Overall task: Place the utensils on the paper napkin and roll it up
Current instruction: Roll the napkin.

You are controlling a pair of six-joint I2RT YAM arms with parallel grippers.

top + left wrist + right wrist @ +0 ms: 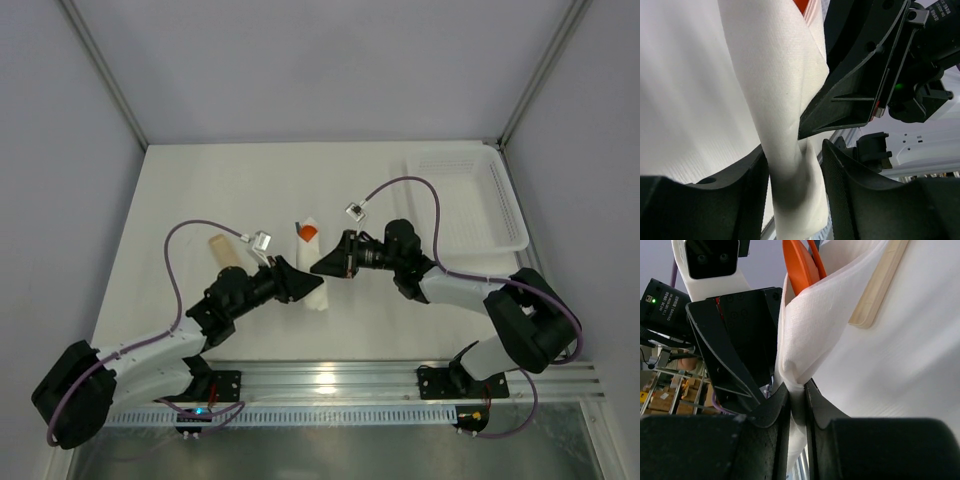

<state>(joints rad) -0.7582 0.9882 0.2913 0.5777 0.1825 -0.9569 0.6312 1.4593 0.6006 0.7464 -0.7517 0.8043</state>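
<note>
Right jaws pinch paper napkin [840, 340] fold; left jaws half-open astride it; orange utensil [800, 265] mostly hidden.

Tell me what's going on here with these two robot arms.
The two arms are rolling a thin white paper napkin mid-table. The right arm's fingers are pinched shut on a fold of it. The left arm's fingers stand open on either side of the rolled part, beside the right ones. A brown-orange utensil piece pokes out of the roll's end, and a pale tan flat wooden stick lies on the table to the left, apart from the napkin.
</note>
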